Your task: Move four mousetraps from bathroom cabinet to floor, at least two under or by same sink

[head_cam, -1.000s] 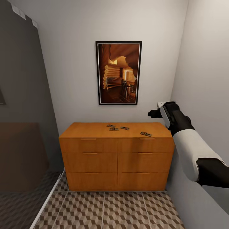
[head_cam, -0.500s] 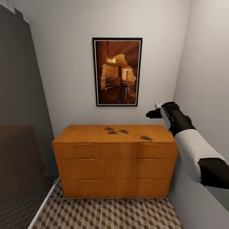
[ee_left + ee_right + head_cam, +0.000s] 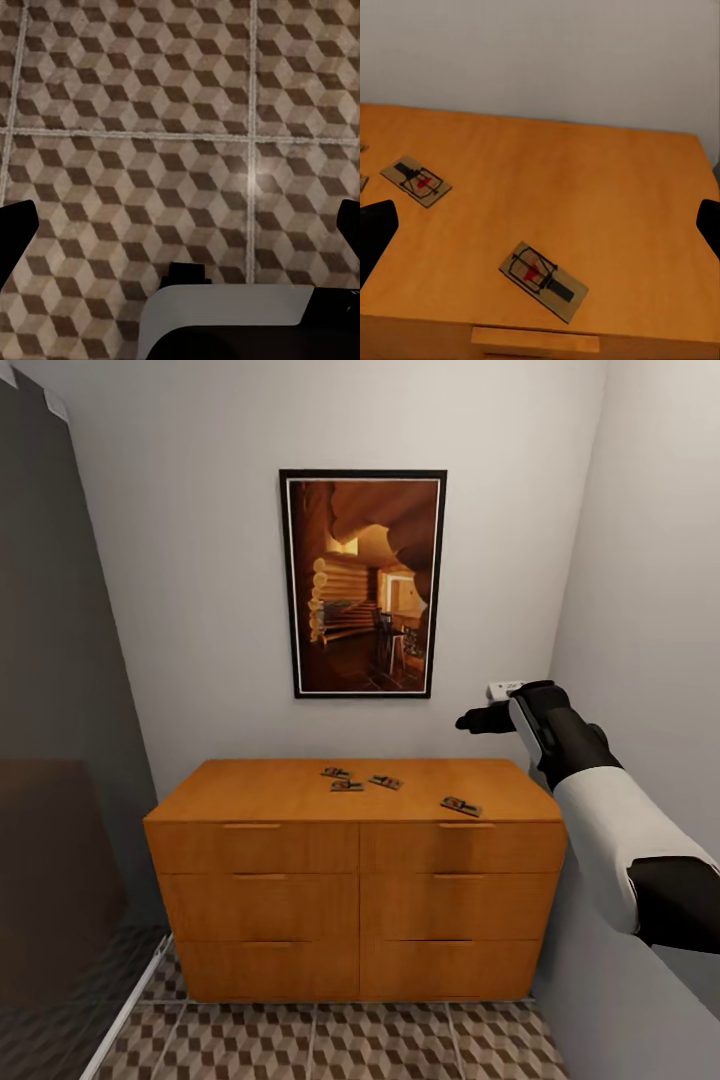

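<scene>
Two mousetraps (image 3: 543, 280) flat on orange-brown cabinet (image 3: 607, 195) top, well apart, pale wall (image 3: 540, 52) behind

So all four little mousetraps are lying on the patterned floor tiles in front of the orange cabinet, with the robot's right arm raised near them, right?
Not quite. The four mousetraps lie on the flat top of the cabinet, not on the floor tiles; the head view shows this. The rest holds: the right gripper is raised near them, above the cabinet's right end.
</scene>
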Available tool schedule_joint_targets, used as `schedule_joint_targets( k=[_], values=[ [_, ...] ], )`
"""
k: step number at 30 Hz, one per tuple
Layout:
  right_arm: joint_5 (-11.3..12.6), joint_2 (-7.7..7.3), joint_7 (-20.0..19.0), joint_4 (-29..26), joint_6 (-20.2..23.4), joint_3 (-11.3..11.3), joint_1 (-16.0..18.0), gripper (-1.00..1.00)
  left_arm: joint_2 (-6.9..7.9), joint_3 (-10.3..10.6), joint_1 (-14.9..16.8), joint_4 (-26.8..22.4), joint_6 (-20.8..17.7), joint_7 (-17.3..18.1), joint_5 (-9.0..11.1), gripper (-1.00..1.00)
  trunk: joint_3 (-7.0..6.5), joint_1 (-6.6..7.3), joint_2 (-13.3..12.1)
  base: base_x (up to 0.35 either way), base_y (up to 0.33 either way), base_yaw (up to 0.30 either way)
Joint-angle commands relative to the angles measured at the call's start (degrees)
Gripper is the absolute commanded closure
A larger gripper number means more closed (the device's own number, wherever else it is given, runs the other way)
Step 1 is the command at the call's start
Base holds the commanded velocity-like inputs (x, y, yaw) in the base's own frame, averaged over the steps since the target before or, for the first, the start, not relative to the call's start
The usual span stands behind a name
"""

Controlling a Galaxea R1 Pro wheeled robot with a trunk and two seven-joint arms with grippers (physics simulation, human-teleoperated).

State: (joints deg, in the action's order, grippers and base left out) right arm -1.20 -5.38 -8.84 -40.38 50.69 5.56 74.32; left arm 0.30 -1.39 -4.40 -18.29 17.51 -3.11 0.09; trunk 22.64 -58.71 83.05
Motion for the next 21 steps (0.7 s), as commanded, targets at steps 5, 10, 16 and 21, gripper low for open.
schedule_joint_targets(
  k=[5, 10, 16, 21],
  values=[
    [-0.13, -0.07, -2.91, -0.06, 0.15, 0.24, 0.04, -1.00, -0.03, -0.07, -0.03, -0.08, 0.07, -0.05, 0.00, -1.00, 0.06, -0.01, 0.03, 0.128, -0.002, 0.000],
    [-0.16, -0.12, -7.01, 0.05, -1.24, 0.24, 0.04, -1.00, -0.02, -0.05, -0.04, -0.07, 0.07, -0.05, 0.02, -1.00, 0.06, -0.01, 0.03, 0.127, 0.000, 0.000],
    [-0.19, -0.15, -11.70, 0.58, -2.08, 0.31, 0.04, -1.00, -0.03, -0.04, -0.03, -0.08, 0.07, -0.05, 0.02, -1.00, 0.06, -0.01, 0.03, 0.126, 0.000, 0.000],
    [-0.30, -0.15, -14.93, 2.19, -2.28, 0.84, 0.04, -1.00, -0.02, -0.04, -0.03, -0.08, 0.07, -0.05, 0.03, -1.00, 0.06, -0.01, 0.03, 0.123, 0.000, 0.000]
  ],
)
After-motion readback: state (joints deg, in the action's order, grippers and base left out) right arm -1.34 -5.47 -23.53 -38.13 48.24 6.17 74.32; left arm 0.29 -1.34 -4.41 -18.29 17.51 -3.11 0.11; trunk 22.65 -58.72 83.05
